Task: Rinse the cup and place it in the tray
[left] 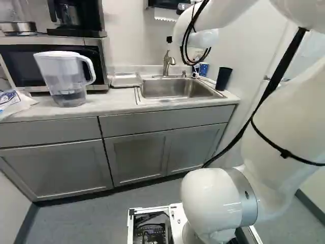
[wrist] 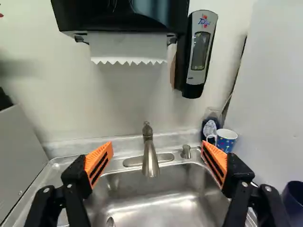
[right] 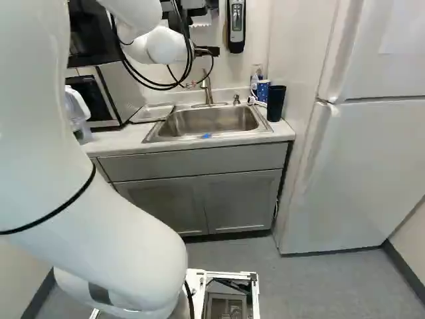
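While a clear plastic pitcher with a white lid [left: 66, 79] stands far to the left on the pale counter [left: 30, 116], the shallow, light-coloured tray [left: 127, 80] lies beside the stainless-steel sink [right: 214, 119]. Beyond the basin rises 1 brushed-metal faucet [wrist: 150, 163]. The black end effector with orange pads [wrist: 157, 144] hangs over the sink, its 2 fingers spread wide, nothing pinched between them; the faucet shows in the gap, farther ahead.

To the right, near the sink's back corner, stands the blue, spotted cup with a white inside [wrist: 225, 144], likely the task's cup. It is upright, ahead of the end effector and outside the right finger, so the next move probably needs a shift right and forward. Just nearer the arm stands a tall, dark blue tumbler [wrist: 293, 198], which could also be meant.

The cup should be light and fairly stiff, perhaps brittle if ceramic, and slippery once wet. I'd take it by 2 opposite sides of its body, clear of the small handle, with a modest squeeze, keeping the mouth free for water.
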